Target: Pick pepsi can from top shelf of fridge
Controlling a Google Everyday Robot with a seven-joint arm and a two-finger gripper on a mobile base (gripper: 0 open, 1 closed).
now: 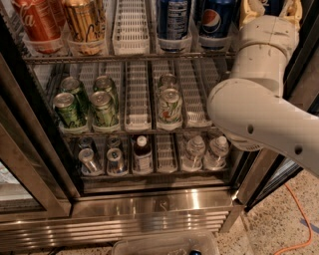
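Note:
The fridge (149,199) stands open in front of me. Its top shelf (124,57) holds a red can, a gold can, a blue can with a white small-print panel (172,22) and a blue can with the round logo (215,22). My gripper (271,11) is at the shelf's far right, at the top edge of the view, around a blue can (273,4). That can is mostly hidden and only a bit of white lettering shows on it. My white arm (259,99) covers the right side of the shelves.
The middle rack holds green cans (89,102). The bottom rack holds small cans, a dark bottle (142,154) and water bottles. The dark door frame (30,149) runs down the left. An orange cable (299,219) lies on the floor at the right.

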